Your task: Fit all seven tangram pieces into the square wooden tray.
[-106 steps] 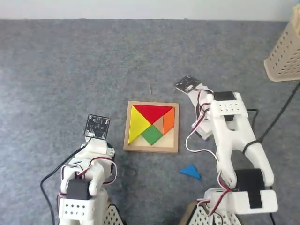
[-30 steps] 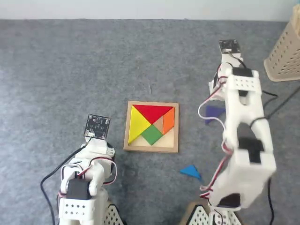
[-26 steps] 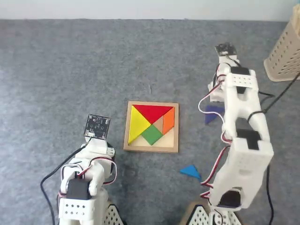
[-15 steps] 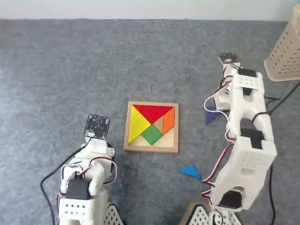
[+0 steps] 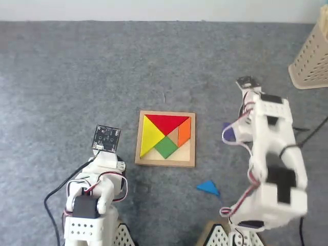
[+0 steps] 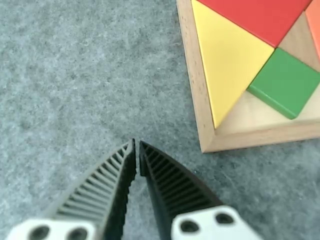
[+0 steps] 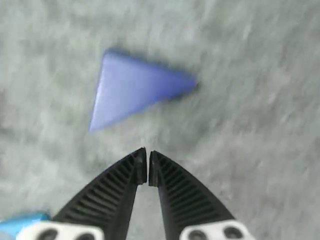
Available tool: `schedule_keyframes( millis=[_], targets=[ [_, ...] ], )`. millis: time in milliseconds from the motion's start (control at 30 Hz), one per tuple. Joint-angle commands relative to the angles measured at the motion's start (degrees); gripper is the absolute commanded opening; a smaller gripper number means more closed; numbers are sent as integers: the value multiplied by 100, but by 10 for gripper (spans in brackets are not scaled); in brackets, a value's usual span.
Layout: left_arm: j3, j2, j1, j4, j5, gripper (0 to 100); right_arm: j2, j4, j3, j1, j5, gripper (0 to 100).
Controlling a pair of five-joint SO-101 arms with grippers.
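Tray (image 5: pixel 165 164) part-filled | right fingers (image 7: pixel 116 190) clenched, empty, just beside purple triangle (image 7: pixel 134 90) | left fingers (image 6: pixel 111 179) clenched, empty, near tray corner

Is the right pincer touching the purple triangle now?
Apart. In the right wrist view the shut right pincer ends short of the purple triangle, with a strip of grey carpet showing between them.

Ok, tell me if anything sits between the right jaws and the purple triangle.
Nothing visible does: bare grey carpet lies between the shut right jaws and the purple triangle.
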Motion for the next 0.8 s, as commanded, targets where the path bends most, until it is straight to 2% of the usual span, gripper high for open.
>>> schedule_keyframes(
  millis=[0,200,367,567,767],
  targets=[
    [-110,-123,-26,35,35,12,-1270,-84,510,-22,-35,6],
    [-110,-123,-26,35,35,12,-1684,-224,35,-22,-53,15],
    [-110,-123,-26,35,35,12,-602,-629,-730,-145,-70,98],
    [-110,-123,-26,35,35,12,804,-1209,-1459,-242,-70,65],
    [-110,-123,-26,35,35,12,1587,-1015,-1793,-198,-70,39]
  ],
)
